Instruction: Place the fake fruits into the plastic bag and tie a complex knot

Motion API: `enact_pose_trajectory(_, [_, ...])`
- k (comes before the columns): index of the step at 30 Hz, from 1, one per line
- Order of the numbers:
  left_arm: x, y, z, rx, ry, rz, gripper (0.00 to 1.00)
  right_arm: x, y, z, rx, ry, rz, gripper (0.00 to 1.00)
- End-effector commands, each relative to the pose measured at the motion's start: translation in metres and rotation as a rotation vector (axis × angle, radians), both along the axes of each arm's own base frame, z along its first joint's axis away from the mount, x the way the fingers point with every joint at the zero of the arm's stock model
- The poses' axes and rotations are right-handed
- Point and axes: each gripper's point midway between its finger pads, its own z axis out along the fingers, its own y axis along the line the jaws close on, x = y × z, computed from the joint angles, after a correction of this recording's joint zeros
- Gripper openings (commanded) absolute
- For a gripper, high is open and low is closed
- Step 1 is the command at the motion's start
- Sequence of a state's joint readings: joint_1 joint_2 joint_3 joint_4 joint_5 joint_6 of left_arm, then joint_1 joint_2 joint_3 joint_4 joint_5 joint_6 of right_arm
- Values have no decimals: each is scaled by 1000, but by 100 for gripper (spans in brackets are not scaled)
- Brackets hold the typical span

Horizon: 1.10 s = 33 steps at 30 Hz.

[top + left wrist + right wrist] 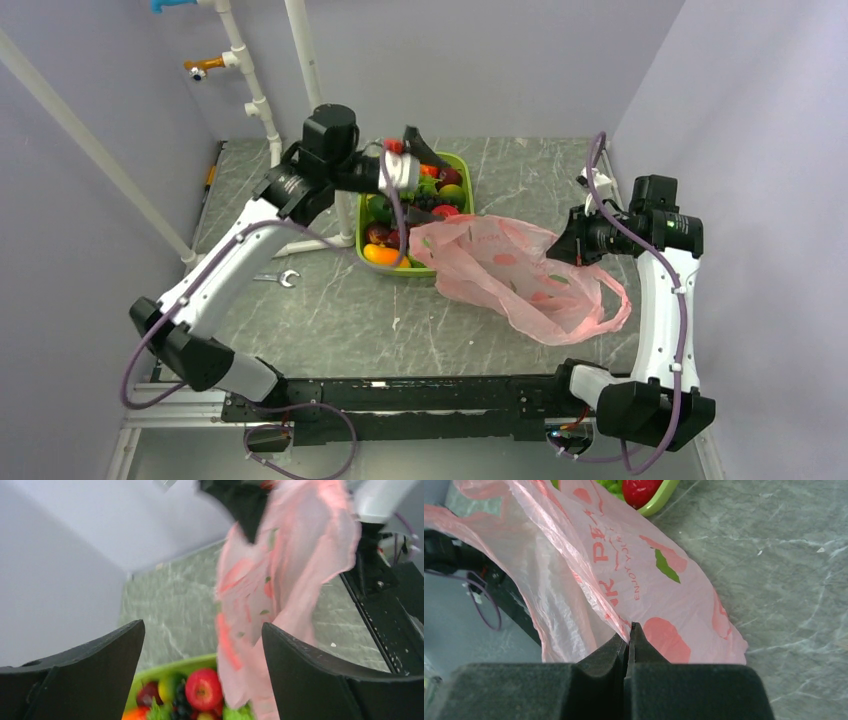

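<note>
Nearest, right of the green tray (462,170) and on its near side: right fingers (644,652) pressed flat together, no gap between the tips, pinching a thin fold of the plastic bag (510,270) and holding that edge up off the desk (400,320).

One bag, spread over the desk just right of the tray, its left end up against the tray's near right corner. Thin, crinkled, translucent pink film printed with red lettering and peach shapes with green leaves. One handle loop (605,318) hanging loose in the air at the end farthest from the tray. Contents not readable through the film.

Left of the tray, near side: one small wrench (281,278) flat on the desk.

One tray, heaped with the fake fruits (381,254). Exact number hard to tell. In the left wrist view: one red apple (202,689), a dark red fruit beside it, a yellow-green one, a cluster of dark grapes. In the top view also an orange piece at the tray's near left corner.

Above the tray, toward its far edge: left fingers (100,665) spread wide apart, gripping nothing, touching nothing, pink film showing beyond the gap.

Two arms in all, one on each side of the tray.
</note>
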State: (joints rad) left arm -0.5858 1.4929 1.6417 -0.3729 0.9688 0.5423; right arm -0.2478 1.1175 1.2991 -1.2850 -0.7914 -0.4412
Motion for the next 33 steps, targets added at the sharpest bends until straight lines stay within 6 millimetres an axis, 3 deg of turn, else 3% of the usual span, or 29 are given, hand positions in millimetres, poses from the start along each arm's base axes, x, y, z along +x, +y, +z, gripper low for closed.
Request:
enact_pose_trajectory(1, [-88,-19,-24,139,-304,-318,89,17,4,13,101,10,-89,0])
enact_pose_trajectory(4, [-113,-43,-57,220,-375,-408,84,19,3,17,123,19,-119,0])
enact_pose_trajectory(9, [-99,-95,-85,225,-387,-397,79,18,-14,23,158,42,-193,0])
enact_pose_trajectory(12, [-95,-114,-111,267,-362,-446,76,19,-27,28,167,39,-233,0])
enact_pose_trajectory(15, [-92,-113,-153,380,-362,-500,65,19,-41,30,179,39,-274,0])
enact_pose_trajectory(17, [-88,-106,-175,446,-351,-498,46,20,-55,30,180,34,-312,0])
enact_pose_trajectory(19, [-88,-94,-189,493,-350,-501,20,22,-70,30,183,33,-351,0])
enact_pose_trajectory(21, [-92,-83,-186,469,-334,-499,3,22,-84,27,189,39,-394,0])
enact_pose_trajectory(24, [-95,-74,-165,356,-335,-468,0,19,-94,14,175,49,-408,0])
enact_pose_trajectory(26, [-89,-74,-149,311,-348,-439,9,17,-94,5,163,44,-403,0])
enact_pose_trajectory(27, [-87,-74,-139,289,-332,-427,22,17,-95,2,157,40,-415,0])
enact_pose_trajectory(29, [-80,-67,-115,242,-234,-393,58,17,-98,1,132,21,-437,0])
enact_pose_trajectory(30, [-76,-63,-99,201,-177,-370,67,17,-99,3,128,9,-451,0])
enact_pose_trajectory(32, [-65,-53,-65,107,-44,-288,95,20,-108,10,120,-18,-489,0])
enact_pose_trajectory(33, [-55,-45,-51,62,6,-228,99,22,-115,14,114,-33,-515,0])
